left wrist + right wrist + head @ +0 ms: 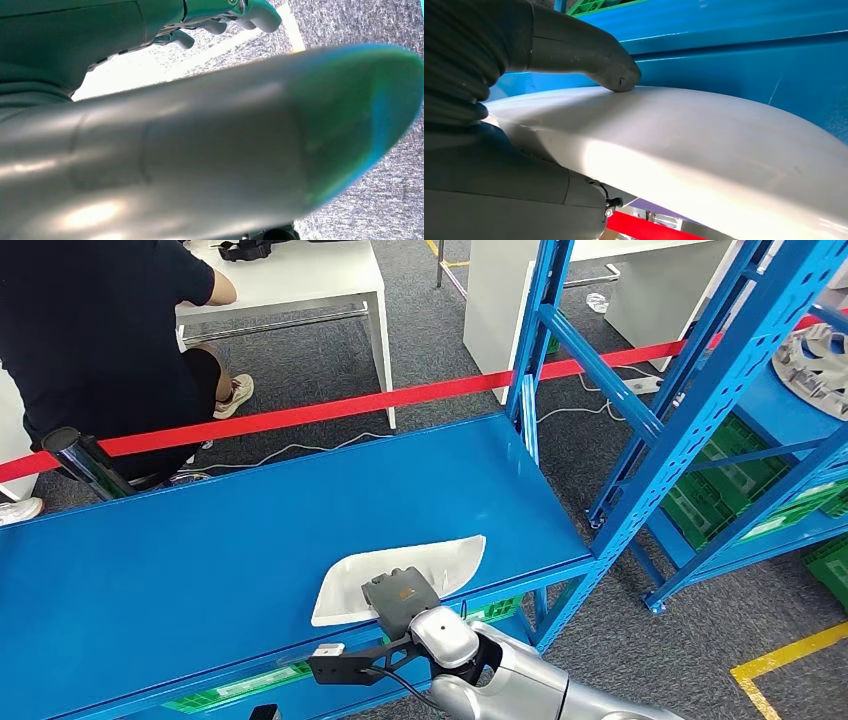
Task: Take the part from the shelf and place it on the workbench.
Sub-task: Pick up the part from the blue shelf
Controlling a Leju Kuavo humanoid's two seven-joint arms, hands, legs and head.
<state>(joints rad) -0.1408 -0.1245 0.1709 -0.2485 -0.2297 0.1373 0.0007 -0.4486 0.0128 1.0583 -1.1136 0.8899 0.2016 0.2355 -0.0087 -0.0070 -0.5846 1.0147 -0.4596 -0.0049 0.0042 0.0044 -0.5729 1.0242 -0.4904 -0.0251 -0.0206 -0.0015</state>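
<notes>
Blue table (200,560) spans my head view, blue shelf rack (700,400) at its right end. Red tape (330,410) runs behind; seated person (90,350) beyond it. White part (440,558) lies on table near front edge. My right hand (400,598) grips part, thumb (609,70) pressed on its top. Left hand (220,20): fingers curled, holding nothing I can see.

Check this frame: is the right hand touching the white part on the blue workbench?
Touching. In the right wrist view, the thumb presses on the white part; the head view shows the right hand over its edge.
</notes>
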